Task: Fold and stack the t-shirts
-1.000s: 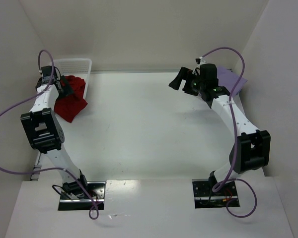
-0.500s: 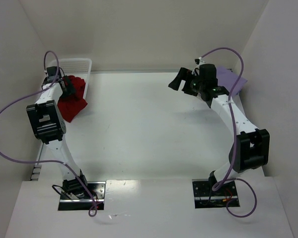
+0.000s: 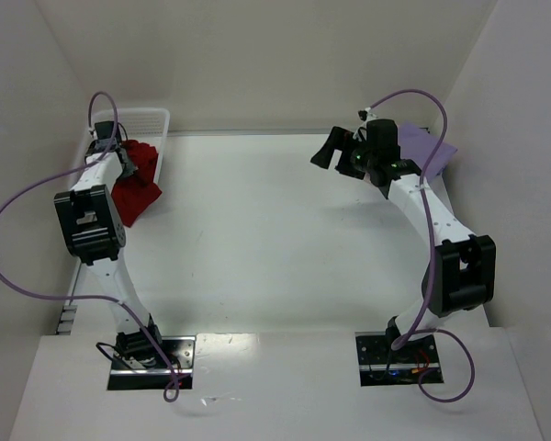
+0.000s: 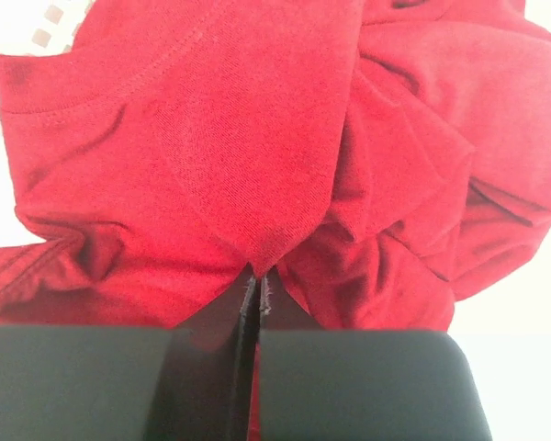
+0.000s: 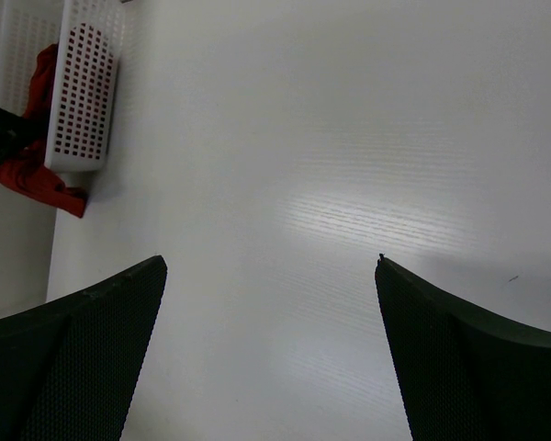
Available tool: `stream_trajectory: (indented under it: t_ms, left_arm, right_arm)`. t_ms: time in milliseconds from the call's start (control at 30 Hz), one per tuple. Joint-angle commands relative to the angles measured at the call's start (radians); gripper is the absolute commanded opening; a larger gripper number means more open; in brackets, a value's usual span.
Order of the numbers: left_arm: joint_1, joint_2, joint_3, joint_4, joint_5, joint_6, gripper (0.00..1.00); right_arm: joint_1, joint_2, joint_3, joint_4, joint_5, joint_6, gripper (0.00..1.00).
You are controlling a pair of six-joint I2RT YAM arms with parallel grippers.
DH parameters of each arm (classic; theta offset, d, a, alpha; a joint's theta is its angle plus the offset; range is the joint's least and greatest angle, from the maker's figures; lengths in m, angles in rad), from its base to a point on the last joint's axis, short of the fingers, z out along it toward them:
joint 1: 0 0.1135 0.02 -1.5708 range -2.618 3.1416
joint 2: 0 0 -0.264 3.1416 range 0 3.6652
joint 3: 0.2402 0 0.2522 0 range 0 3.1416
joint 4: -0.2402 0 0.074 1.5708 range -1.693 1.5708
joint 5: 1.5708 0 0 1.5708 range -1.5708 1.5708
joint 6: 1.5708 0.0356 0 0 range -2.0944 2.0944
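Note:
A crumpled dark red t-shirt [image 3: 140, 184] hangs over the front of the white mesh basket [image 3: 152, 119] onto the table at far left. It fills the left wrist view [image 4: 257, 138]. My left gripper [image 3: 122, 163] is down on it and shut, with a pointed fold of red cloth pinched at the fingertips [image 4: 255, 280]. A folded lavender t-shirt [image 3: 430, 145] lies at the back right, partly behind the right arm. My right gripper [image 3: 335, 152] hovers beside it over bare table, jaws wide open and empty [image 5: 271, 266].
In the right wrist view the basket [image 5: 83, 101] and the red shirt [image 5: 37, 175] sit far off at the upper left. White walls close in the table on the left, back and right. Purple cables loop from both arms.
The left arm pushed further toward the basket and its gripper went from open to shut on the red shirt. The right arm has stayed still.

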Motion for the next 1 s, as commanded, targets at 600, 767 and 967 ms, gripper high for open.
stream_trajectory:
  t_ms: [600, 767, 967]
  left_arm:
    - [-0.382, -0.553, 0.424, -0.214, 0.428, -0.010, 0.00]
    - [-0.568, -0.588, 0.419, -0.307, 0.497, -0.024, 0.00]
    - [-0.599, -0.658, 0.407, -0.372, 0.542, 0.014, 0.00]
  right_arm:
    - [0.013, -0.318, -0.106, 0.057, -0.058, 0.059, 1.00]
    - [0.013, -0.438, -0.211, 0.077, -0.067, 0.082, 1.00]
    - [0.013, -0.470, -0.221, 0.033, -0.024, 0.073, 1.00]
